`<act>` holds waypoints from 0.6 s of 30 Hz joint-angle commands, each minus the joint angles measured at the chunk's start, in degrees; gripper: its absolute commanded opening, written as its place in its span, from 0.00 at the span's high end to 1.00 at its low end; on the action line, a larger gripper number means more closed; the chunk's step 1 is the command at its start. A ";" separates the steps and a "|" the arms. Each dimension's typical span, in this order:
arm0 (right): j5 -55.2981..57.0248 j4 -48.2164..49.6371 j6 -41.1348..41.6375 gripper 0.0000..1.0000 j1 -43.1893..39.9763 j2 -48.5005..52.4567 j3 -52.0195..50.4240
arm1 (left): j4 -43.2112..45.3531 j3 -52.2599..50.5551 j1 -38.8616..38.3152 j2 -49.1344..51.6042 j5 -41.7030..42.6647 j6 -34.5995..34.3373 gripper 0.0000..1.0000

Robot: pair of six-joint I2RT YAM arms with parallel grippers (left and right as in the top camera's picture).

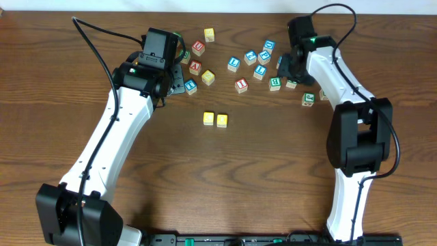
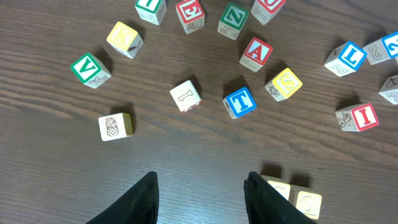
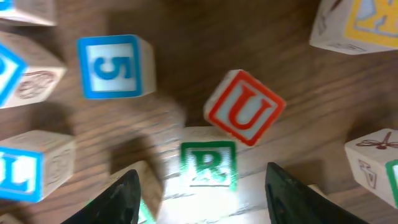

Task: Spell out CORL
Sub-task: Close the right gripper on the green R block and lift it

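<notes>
CORL cubes (image 1: 209,118): four wooden letter cubes on the bench (image 1: 273,171). Two sit together and two lie apart in the scatter.
Yellow pair (image 1: 222,120): side by side with a small gap between them at mid-bench, on the near side of the scatter. The tops look plain yellow from overhead. The left wrist view shows faint lettering too dim to read.
R cube (image 3: 208,163): white face with a green R, face up, at the right end of the scatter.
L cube (image 2: 348,57): white face with a blue L, in the middle of the scatter, near a red I cube (image 2: 359,117).
Right gripper (image 3: 204,174): fingers spread, one on each side of the R cube. A gap shows on both sides and nothing is pinched.
Neighbours of R: a red U cube (image 3: 245,106) sits just beside its far corner, and a blue 5 cube (image 3: 113,66) lies farther off.
Left gripper (image 2: 200,196): fingers spread over bare wood, pinching nothing. The yellow pair is just beside the finger on the right of that view.
Other cubes: blue T (image 2: 239,102), yellow S (image 2: 284,83), red A (image 2: 256,51), green V (image 2: 90,68) and a pineapple picture cube (image 2: 115,126), all loose and apart.
</notes>
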 commanded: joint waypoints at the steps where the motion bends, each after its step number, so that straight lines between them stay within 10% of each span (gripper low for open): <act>1: 1.62 0.92 0.96 0.42 -0.87 -0.11 -1.38 | -0.02 0.94 0.17 0.61 -0.74 0.28 0.56; 18: 0.68 8.41 -3.67 0.59 -1.25 -0.11 -6.34 | 0.00 0.94 0.17 0.61 -0.74 0.28 0.56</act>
